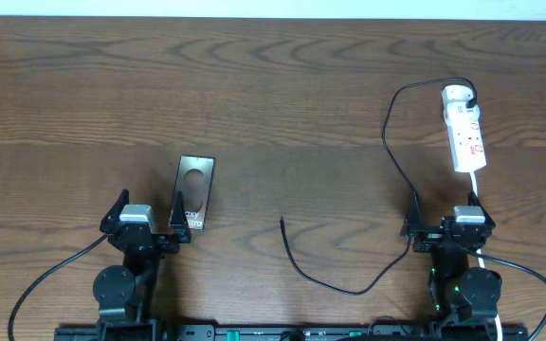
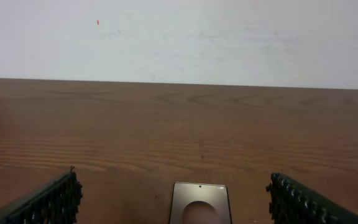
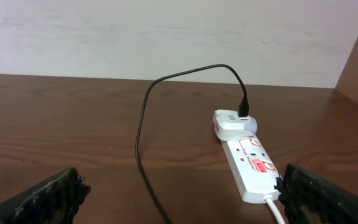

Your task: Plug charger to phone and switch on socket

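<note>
Since nothing is in hand yet, the wooden table (image 1: pixel 273 95) shows the full layout, and the task looks unstarted. Each arm sits at the near edge facing its own job. The left gripper (image 1: pixel 150 204) has its fingers spread wide and holds nothing, and the right gripper (image 1: pixel 446 213) is likewise parted and empty.

The white power strip (image 1: pixel 464 133) lies at far right, straight ahead of the right arm, with its white cord (image 3: pixel 275 208) trailing back toward that arm. This probably puts the switch within that arm's reach. Red markings show on its face, but they are too small to read. A white adapter (image 3: pixel 232 123) sits in its far end.

The phone (image 1: pixel 195 192) lies flat just ahead of the left gripper. In the left wrist view it sits between the two pads (image 2: pixel 48 202). Pale lettering at its near end is partly hidden by the gripper, but seems to read Galaxy Ultra.

The black charger cable (image 1: pixel 391 142) leaves the adapter, arcs left, drops past the right gripper, curves along the near edge and rises again. Its free plug end (image 1: pixel 282 222) lies on bare wood between the arms, well apart from the phone. The plug is not yet in the phone, so it will have to be carried there.
</note>
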